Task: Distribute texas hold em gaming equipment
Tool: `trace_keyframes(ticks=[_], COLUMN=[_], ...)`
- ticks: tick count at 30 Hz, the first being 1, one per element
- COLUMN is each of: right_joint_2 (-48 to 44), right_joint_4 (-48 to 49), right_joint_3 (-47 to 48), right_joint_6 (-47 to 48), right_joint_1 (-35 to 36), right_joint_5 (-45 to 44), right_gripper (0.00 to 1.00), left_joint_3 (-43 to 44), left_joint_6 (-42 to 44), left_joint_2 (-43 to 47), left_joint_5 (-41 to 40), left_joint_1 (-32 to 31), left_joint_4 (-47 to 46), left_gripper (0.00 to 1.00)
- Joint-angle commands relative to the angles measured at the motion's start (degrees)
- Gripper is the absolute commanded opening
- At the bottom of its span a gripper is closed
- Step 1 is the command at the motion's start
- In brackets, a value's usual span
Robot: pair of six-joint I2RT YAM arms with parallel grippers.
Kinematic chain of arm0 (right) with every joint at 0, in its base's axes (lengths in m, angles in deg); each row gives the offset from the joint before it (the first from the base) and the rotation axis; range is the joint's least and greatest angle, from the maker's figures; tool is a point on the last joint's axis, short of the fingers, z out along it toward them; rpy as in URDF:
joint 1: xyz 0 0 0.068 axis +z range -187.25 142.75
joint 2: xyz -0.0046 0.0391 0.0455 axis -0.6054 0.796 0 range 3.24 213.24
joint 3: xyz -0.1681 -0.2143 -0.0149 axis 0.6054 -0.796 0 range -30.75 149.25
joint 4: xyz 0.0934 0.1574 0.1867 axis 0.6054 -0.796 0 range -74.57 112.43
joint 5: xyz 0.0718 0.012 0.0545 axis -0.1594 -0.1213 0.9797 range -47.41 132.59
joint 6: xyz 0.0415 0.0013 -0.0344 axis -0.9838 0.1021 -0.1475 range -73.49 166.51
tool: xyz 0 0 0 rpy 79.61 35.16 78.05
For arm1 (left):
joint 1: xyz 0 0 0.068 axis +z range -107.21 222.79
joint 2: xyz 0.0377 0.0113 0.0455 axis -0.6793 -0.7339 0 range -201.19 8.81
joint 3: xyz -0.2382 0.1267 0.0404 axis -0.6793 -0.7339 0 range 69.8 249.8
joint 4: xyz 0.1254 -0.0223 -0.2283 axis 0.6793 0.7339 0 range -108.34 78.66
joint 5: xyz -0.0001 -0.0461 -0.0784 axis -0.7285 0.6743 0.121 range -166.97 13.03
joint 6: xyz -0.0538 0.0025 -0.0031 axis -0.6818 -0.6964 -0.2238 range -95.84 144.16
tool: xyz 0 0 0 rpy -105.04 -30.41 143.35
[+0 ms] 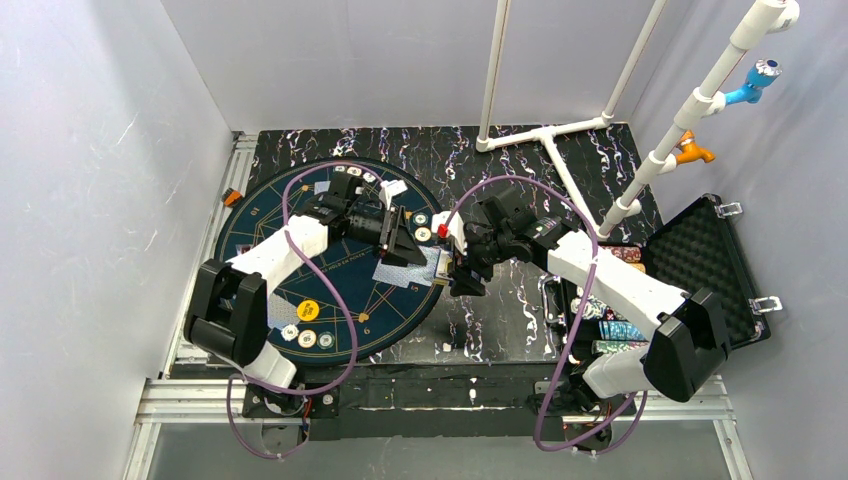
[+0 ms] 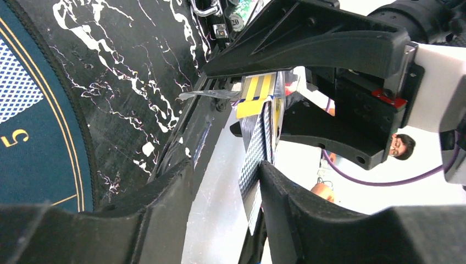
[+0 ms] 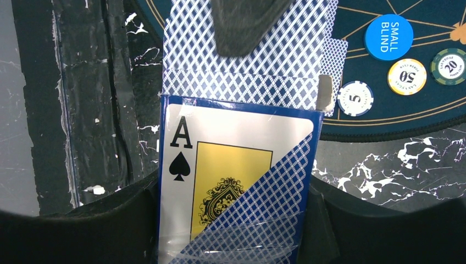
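Observation:
My right gripper [image 1: 458,268] [image 3: 236,220] is shut on an open card box [image 3: 220,176] with an ace of spades on its face, held just off the right edge of the mat. Patterned-back playing cards [image 3: 242,88] stick out of the box's top. My left gripper [image 1: 425,255] [image 2: 225,187] reaches that box from the mat side. One drawn-out card [image 2: 255,159] lies against its right finger [image 2: 297,214], while the left finger [image 2: 165,209] stands apart from it. Beside the box, a blue small blind disc [image 3: 388,37] and chips [image 3: 406,76] lie on the mat.
The round dark-blue mat [image 1: 262,215] holds a loose card [image 1: 388,270], a yellow disc [image 1: 308,310] and chips [image 1: 308,338] near its front edge. The open black case [image 1: 705,260] with chip rows [image 1: 620,330] stands at the right. A white pipe frame [image 1: 560,125] rises behind.

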State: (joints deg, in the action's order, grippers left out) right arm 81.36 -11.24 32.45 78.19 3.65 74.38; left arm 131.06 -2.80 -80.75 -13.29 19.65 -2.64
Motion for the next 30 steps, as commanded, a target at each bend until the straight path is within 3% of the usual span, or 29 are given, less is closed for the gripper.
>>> trace_keyframes(ticks=[1,8,18,21,23,25,26,27,30], right_joint_2=[-1.9,-1.6,-1.7,-2.0,-1.9,-1.8,-1.9,-2.1,-2.3], right_joint_4=[2.2,2.6,2.9,3.0,3.1,3.0,3.1,3.3,3.1], right_joint_3=[2.5,2.4,1.1,0.8,0.5,0.7,0.6,0.4,0.3], right_joint_6=[0.4,0.6,0.6,0.6,0.6,0.6,0.6,0.4,0.5], right_joint_1=[0.2,0.2,0.2,0.2,0.2,0.2,0.2,0.2,0.2], right_joint_5=[2.5,2.3,0.8,0.6,0.5,0.6,0.6,0.6,0.4], right_gripper=[0.01,0.01,0.01,0.01,0.01,0.01,0.01,0.01,0.01], left_joint_3=[-2.3,-5.2,-6.5,-5.1,-0.2,9.9,14.5,15.3,6.1], left_joint_6=[-0.4,-1.1,-4.2,-1.4,8.3,30.4,40.1,52.6,66.4], left_joint_2=[2.5,5.6,10.8,12.1,13.1,11.5,9.9,8.3,9.5], left_joint_5=[2.4,3.4,5.2,5.7,4.4,-5.7,-15.9,-44.0,-70.4], left_joint_1=[2.6,3.9,9.5,13.1,17.1,21.2,21.7,20.3,17.0], left_joint_4=[-0.4,-2.3,-5.6,-2.0,8.8,29.4,35.5,33.5,18.0], left_gripper=[0.43,0.3,0.01,0.02,0.05,0.01,0.0,0.0,0.0])
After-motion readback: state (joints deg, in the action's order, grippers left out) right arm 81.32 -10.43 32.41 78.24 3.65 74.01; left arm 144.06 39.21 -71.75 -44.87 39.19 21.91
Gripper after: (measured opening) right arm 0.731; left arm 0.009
